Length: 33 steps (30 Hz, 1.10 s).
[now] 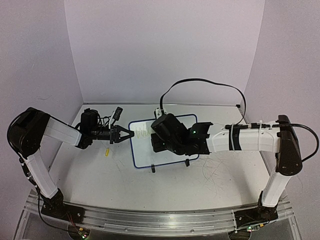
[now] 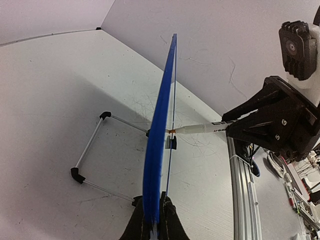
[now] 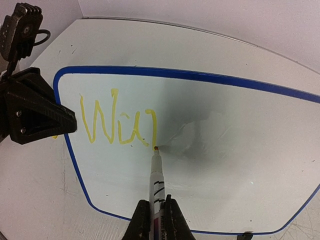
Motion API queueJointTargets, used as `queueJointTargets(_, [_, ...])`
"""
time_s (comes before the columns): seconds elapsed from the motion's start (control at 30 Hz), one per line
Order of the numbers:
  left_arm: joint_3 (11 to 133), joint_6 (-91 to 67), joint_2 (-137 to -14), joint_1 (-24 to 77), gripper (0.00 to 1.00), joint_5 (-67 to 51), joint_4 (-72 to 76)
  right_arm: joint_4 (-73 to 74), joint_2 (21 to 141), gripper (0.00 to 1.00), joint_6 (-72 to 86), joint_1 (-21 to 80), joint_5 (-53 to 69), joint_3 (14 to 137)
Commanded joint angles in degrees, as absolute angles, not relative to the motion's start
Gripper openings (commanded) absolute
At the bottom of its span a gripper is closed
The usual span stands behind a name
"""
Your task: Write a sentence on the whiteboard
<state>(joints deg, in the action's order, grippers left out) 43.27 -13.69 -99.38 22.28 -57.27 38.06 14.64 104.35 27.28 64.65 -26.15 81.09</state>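
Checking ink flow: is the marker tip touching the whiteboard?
Touching. Right wrist view: the marker tip sits on the whiteboard where the yellow stroke ends; edge-on left wrist view shows no gap.

Overhead view faces down; 2 close wrist views share whiteboard [image 3: 240,165].

The left fingers [image 1: 126,133] grip the whiteboard [image 1: 145,154] at its left edge, the right arm [image 1: 240,139] reaching over it.

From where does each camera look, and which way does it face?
Top external: above, behind the bases, looking down on the whiteboard; left arm and right arm show.
Left wrist: looks along the whiteboard's edge; left tool shut on it.
Right wrist: looks past the right tool, shut on the marker, at the yellow writing.
Both wrist views show the marker.
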Motion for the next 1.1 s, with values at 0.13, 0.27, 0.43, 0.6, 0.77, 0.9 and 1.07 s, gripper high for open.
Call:
queueJointTargets(0.13, [43.32, -10.39, -99.23, 21.88, 0.00, -54.20, 34.80, 14.49, 105.20, 0.00, 25.93, 63.53, -28.80, 84.40])
queueJointTargets(0.27, [43.19, -10.37, -99.23, 21.88, 0.00, -54.11, 34.80, 14.42, 105.43, 0.00, 25.79, 63.27, -28.78, 84.73])
queueJointTargets(0.43, [43.32, -10.37, -99.19, 21.88, 0.00, -54.16, 34.79, 14.36, 105.62, 0.00, 25.24, 62.83, -28.92, 85.47])
queueJointTargets(0.6, [43.39, -10.46, -99.07, 21.89, 0.00, -54.22, 34.80, 14.31, 105.70, 0.00, 24.93, 62.57, -29.21, 86.13])
queueJointTargets(0.77, [43.41, -10.46, -98.96, 21.88, 0.00, -54.23, 34.80, 14.33, 105.45, 0.00, 24.95, 62.34, -29.71, 86.25])
queueJointTargets(0.9, [43.53, -10.54, -98.99, 21.89, 0.00, -54.21, 34.80, 14.33, 105.03, 0.00, 25.17, 62.19, -30.49, 86.06])
queueJointTargets(1.07, [43.68, -10.51, -98.97, 21.88, 0.00, -54.18, 34.74, 14.25, 104.15, 0.00, 25.65, 62.06, -31.59, 85.31])
